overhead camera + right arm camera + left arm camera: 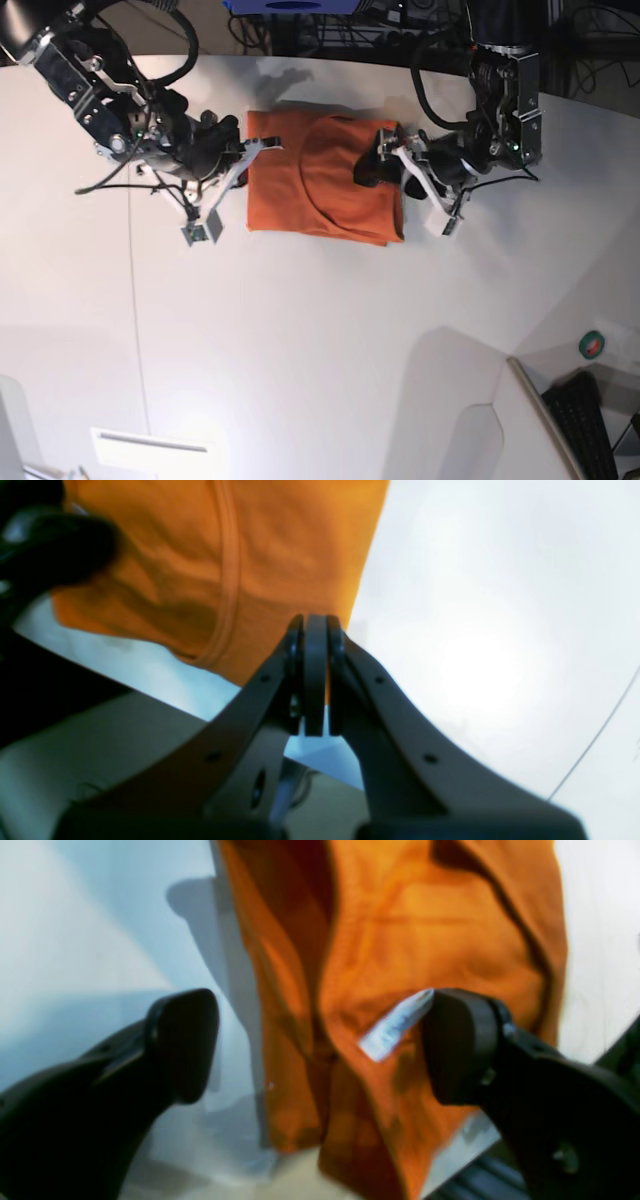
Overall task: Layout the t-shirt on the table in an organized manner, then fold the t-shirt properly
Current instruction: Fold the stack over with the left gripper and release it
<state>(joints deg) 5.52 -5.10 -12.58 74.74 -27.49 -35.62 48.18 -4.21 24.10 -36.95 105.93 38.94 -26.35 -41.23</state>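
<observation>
On the table [300, 330]: shirt [320, 176], folded to a rough rectangle, lies flat in the far middle of the white top, between the two arms
Shirt, surface: solid orange; a curved seam or fold line runs across the upper layer in the base view; lower edge shows stacked layers at the corner nearest the left arm
Shirt, tag: small white tag [395, 1027] shows in the left wrist view, just beside one black finger
Left gripper [320, 1047]: jaws stand wide apart, one finger over bare table, the other over the orange cloth; nothing is clamped between them
Left gripper, position: at the shirt's edge on the right side of the base view, hovering over or touching the cloth; contact cannot be told
Right gripper [315, 675]: jaws pressed together, nothing visible between the pads; closed beside the shirt's edge
Right gripper, position: at the shirt's opposite edge, left side of the base view
Table, detail: thin dark seam line [595, 740] runs across the white top in the right wrist view
Image quality: left wrist view is blurred; fine cloth detail unreadable there
</observation>
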